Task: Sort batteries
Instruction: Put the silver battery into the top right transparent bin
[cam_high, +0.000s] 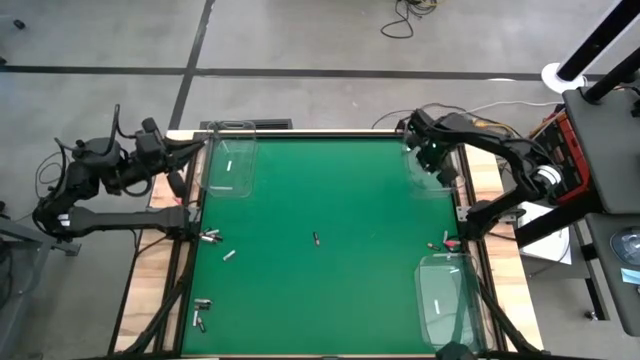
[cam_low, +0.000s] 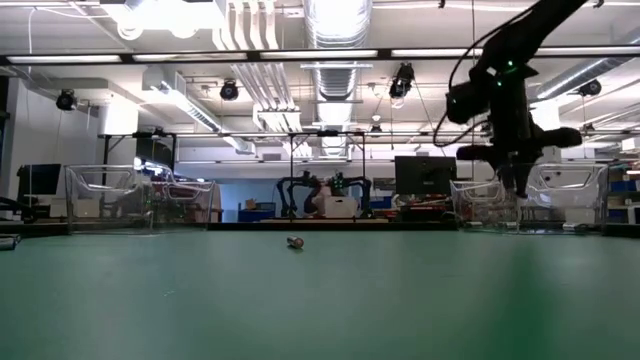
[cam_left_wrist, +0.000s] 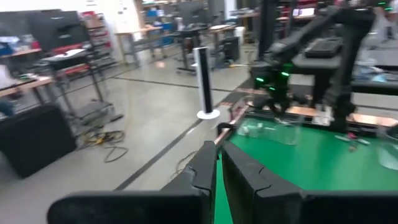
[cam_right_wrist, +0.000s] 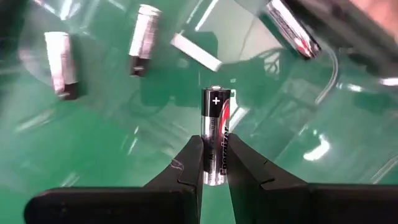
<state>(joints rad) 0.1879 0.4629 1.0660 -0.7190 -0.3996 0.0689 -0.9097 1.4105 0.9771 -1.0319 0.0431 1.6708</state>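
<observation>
High view looks down on a green table (cam_high: 330, 200) on a gray floor. Loose batteries (cam_high: 210, 237) lie near its left edge. The right gripper (cam_right_wrist: 214, 163) hangs over a clear tray (cam_high: 432, 165) at the far right corner, pinching one battery (cam_right_wrist: 215, 134) upright. The left gripper (cam_left_wrist: 217, 168) waits off the far left corner, fingers slightly apart.

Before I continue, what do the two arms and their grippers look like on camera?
Both arms are dark, jointed links with black cables looping along them. The right arm has a white band near its base and small green lights by the wrist. The left gripper and right gripper each have two dark, angular, wedge-shaped fingers.
</observation>
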